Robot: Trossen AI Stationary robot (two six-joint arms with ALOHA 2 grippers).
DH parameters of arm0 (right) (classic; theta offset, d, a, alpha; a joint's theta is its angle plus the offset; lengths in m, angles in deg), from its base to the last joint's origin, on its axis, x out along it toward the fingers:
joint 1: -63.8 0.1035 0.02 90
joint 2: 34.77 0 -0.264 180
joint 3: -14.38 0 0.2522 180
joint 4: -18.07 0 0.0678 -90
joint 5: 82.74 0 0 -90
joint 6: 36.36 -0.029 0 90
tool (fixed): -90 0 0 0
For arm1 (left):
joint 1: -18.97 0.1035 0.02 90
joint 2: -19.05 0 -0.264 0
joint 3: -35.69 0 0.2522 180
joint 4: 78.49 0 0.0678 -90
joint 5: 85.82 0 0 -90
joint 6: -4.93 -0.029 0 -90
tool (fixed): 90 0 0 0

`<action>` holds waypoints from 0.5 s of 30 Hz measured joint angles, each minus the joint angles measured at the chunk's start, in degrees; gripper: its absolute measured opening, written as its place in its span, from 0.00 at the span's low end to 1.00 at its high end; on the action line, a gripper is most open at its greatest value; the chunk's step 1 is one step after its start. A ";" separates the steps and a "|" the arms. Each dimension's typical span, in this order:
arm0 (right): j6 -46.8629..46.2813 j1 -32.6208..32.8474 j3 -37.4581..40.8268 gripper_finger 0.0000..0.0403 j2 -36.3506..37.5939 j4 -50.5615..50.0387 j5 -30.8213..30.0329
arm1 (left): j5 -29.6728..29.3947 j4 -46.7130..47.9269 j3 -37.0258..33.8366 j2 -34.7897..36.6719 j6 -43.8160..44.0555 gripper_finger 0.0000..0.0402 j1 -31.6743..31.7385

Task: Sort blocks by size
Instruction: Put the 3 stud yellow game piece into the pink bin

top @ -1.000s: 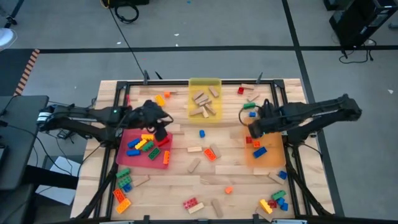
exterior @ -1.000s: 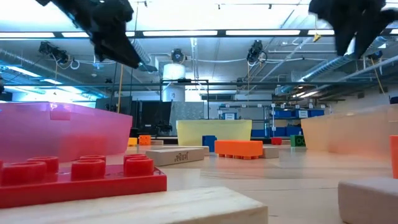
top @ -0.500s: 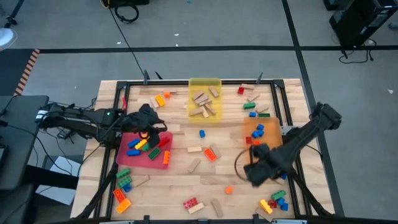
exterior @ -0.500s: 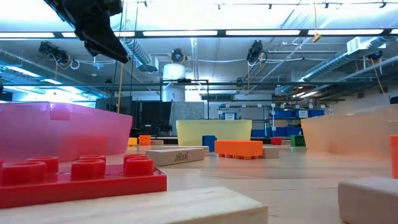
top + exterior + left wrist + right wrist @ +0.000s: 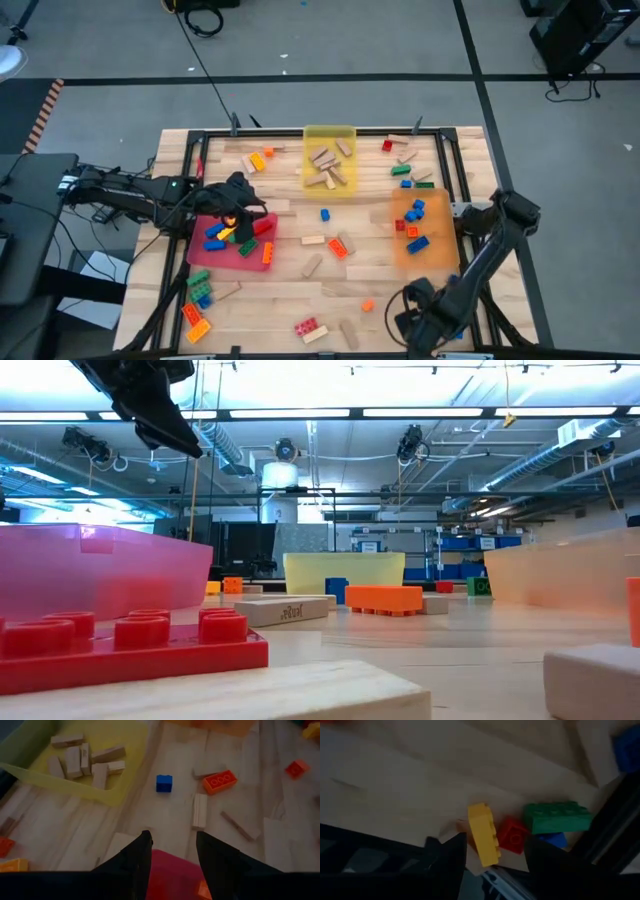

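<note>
Since the earlier frames my right arm has swung away from the translucent orange tray (image 5: 425, 240) down to the table's near right corner, while my left arm has hardly shifted. My right gripper (image 5: 492, 850) now hangs over a small cluster there: a yellow studded plastic brick (image 5: 484, 834) lies between its spread fingers, which grip nothing, with a small red brick (image 5: 512, 834) touching it and a long green brick (image 5: 557, 817) just beside that. My left gripper (image 5: 172, 851) hovers above the far edge of the translucent red tray (image 5: 258, 262), fingers apart and empty; past them I see a small blue brick (image 5: 164, 783), an orange studded brick (image 5: 219, 781) and a plain tan wooden block (image 5: 200, 811) lying on the wooden table (image 5: 330, 285). Several tan wooden blocks (image 5: 328, 168) sit in the yellow tray (image 5: 330, 135) at the far middle. Mixed coloured bricks lie in the red tray, a few blue and red ones in the orange tray, and others are scattered across the table.
</note>
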 joint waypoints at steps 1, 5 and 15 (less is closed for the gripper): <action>0.44 0.38 0.00 0.53 -0.70 0.57 0.00 | 0.00 -0.01 0.00 0.00 -0.68 0.41 0.00; 5.88 1.03 0.00 0.52 -3.96 3.73 0.02 | 0.00 -0.13 0.00 0.00 -1.66 0.41 0.00; 14.55 1.38 0.01 0.46 -11.27 4.02 1.49 | -0.01 -0.44 0.00 -0.04 2.70 0.41 0.00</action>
